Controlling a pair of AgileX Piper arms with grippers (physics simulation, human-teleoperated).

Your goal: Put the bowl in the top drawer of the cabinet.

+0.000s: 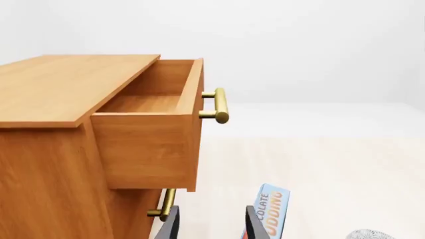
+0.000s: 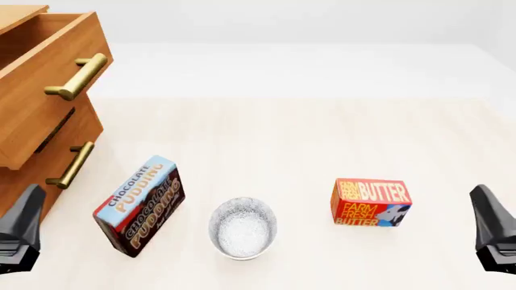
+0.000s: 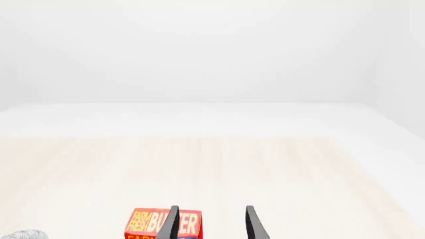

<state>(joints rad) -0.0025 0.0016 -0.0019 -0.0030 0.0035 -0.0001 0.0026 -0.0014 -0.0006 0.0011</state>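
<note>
The bowl (image 2: 243, 228), white with fine blue-grey speckles, stands on the table near the front, between two boxes. Its rim also shows in the left wrist view (image 1: 371, 235) and the right wrist view (image 3: 23, 234). At far left is the wooden cabinet (image 2: 20, 175). Its top drawer (image 2: 45, 84) is pulled out, and the inside (image 1: 143, 102) holds nothing. My left gripper (image 2: 20, 232) hovers open at the front left, beside the cabinet's base, fingers (image 1: 169, 226) apart. My right gripper (image 2: 493, 232) hovers open at the front right, to the right of the butter box.
A chocolate pudding box (image 2: 139, 205) lies left of the bowl and a butter box (image 2: 371, 202) to its right. The top drawer's brass handle (image 2: 77, 77) juts over the table. The lower drawer (image 2: 48, 130) is nearly shut, its handle (image 2: 70, 165) below.
</note>
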